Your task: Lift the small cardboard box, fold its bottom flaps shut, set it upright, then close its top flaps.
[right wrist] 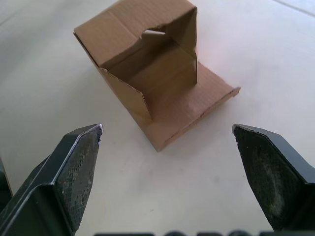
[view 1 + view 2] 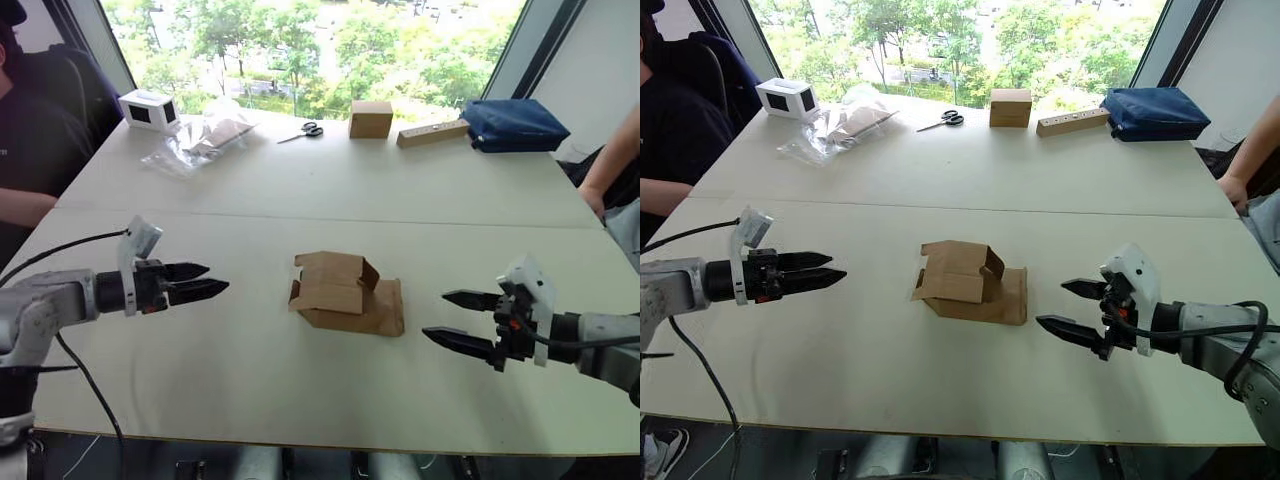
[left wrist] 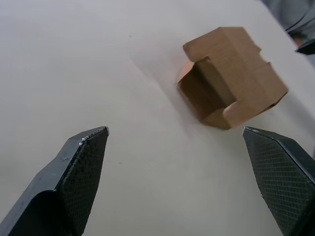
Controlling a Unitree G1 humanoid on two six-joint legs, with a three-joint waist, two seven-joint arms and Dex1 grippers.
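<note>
The small cardboard box [image 2: 345,295] lies on its side in the middle of the table, touched by neither gripper. The end facing my right gripper [image 2: 433,315] gapes open [image 1: 152,69], with one flap [image 1: 197,105] lying flat on the table. The end facing my left gripper [image 2: 218,278] also shows a dark opening [image 3: 206,93] between part-folded flaps. I cannot tell which end holds the top flaps. Both grippers hover low over the table, one on each side of the box and well apart from it, open and empty.
At the far edge stand a similar brown box [image 2: 370,118], a white box with dark panels [image 2: 148,110], scissors [image 2: 303,131], a wooden block [image 2: 432,133], a blue bag [image 2: 515,124] and plastic bags [image 2: 200,140]. A person [image 2: 30,150] sits at left; a person's arm [image 2: 610,165] rests at right.
</note>
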